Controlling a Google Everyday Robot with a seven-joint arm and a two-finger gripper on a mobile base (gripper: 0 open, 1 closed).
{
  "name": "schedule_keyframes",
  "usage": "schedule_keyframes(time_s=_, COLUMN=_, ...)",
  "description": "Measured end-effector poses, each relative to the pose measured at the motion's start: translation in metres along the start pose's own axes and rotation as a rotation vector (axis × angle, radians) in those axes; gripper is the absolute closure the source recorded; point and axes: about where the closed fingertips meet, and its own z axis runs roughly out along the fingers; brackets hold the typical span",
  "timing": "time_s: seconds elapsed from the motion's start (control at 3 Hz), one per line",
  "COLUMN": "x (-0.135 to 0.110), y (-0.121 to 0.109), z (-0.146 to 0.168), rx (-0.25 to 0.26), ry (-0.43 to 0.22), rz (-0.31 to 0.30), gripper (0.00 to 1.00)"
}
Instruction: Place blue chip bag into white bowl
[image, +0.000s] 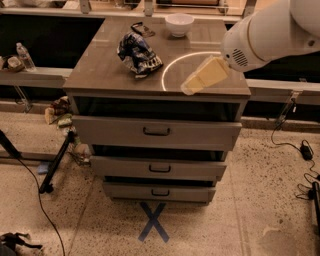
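- The desk (100, 70) is a grey cabinet with a flat top and carries all the task's things.
- The white arm (270, 30) reaches in from the right, over the desk's right edge.
- Three drawers sit in the front, top (157, 131), middle (160, 168) and bottom (160, 192). Each has a dark gap above it, and their contents are hidden.
- A thin bright ring (167, 75) lies on the right half of the top, running close to the front edge.
- The blue chip bag (137, 52) lies crumpled on the left half of the top, about midway between front and back edges, well apart from the bowl and outside it.
- The gripper (189, 89) hangs tilted over the front edge, right of centre, above the ring. Its fingers are open but look like one pale wedge from here, with no gap showing, and they hold nothing.
- The white bowl (179, 24) stands upright near the back edge, right of centre. Its inside shows only plain white.
- A small dark object with a thin loop (142, 29) lies near the back edge, between bag and bowl.
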Motion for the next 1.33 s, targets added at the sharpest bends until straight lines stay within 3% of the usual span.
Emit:
schedule_keyframes(time_s=0.33, x=-0.006, y=-0.006, z=0.019, rx=0.031, ry=-0.025, rz=0.046, gripper=0.0)
schedule_keyframes(time_s=0.67, x=-0.023, y=-0.024, z=0.07, rx=0.098, ry=-0.085, rz=0.136, gripper=0.0)
schedule_keyframes(time_s=1.0, x=-0.079, y=-0.032, z=0.151, rx=0.134, ry=-0.189, rz=0.193, gripper=0.0)
schedule_keyframes(time_s=1.33, x=-0.081, y=-0.03, z=0.151, rx=0.129, ry=-0.193, rz=0.188, gripper=0.0)
